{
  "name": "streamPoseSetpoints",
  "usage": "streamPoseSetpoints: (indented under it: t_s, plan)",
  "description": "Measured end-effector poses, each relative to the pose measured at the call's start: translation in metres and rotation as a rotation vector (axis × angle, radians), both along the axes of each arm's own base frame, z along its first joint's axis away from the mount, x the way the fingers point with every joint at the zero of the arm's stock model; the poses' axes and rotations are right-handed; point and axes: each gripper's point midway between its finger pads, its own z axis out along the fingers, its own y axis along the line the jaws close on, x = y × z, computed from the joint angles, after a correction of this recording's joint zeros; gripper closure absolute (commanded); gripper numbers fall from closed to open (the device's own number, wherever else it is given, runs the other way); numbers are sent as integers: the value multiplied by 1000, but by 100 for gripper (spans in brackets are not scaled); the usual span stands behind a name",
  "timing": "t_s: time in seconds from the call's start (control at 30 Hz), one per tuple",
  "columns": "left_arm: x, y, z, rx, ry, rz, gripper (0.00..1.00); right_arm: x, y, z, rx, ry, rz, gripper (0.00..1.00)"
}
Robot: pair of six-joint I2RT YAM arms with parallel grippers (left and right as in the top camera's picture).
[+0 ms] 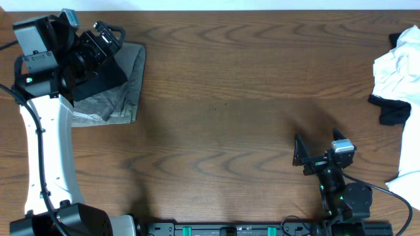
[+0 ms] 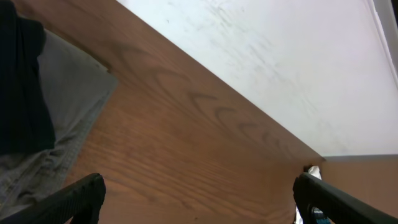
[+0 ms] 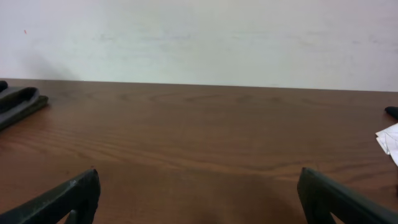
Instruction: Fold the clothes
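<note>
Table (image 1: 223,98): brown wood-grain top that fills the overhead view, its centre bare. White garment (image 1: 394,72): crumpled and unfolded at the right edge of the frame, running out of view. It looks the likeliest piece left to fold. Judged light, limp and quick to sag, it should slide easily on the wood, so it is best pinched at two outer corners or along a hem, one point per arm, and drawn flat before any crease. Grey trousers (image 1: 128,92): upper left of the frame, lying flat in a squared fold. Black garment (image 1: 105,82): folded on top of the trousers and partly under the left arm, with no logo visible. Equally soft, it is better lifted by a folded edge than from the middle. Small black piece (image 1: 392,111): touches the white heap's lower side; what it is cannot be told. Left gripper (image 2: 199,199): jaws spread wide and empty, hanging above the grey-and-black stack. Right gripper (image 3: 199,196): jaws wide and empty, at lower right of the frame, well apart from the white heap.
</note>
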Motion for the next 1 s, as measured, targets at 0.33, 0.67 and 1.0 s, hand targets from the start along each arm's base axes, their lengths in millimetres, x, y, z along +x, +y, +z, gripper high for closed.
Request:
streamPoseSetpoints:
  t_s: [0.33, 0.67, 1.0]
  plan:
    - [0, 0, 0, 0, 0, 0, 2, 0, 0, 0, 0, 0, 0, 1]
    - [0, 0, 0, 0, 0, 0, 2, 0, 0, 0, 0, 0, 0, 1]
    - [-14, -3, 8, 0, 3, 2, 2, 0, 0, 0, 0, 0, 0, 1]
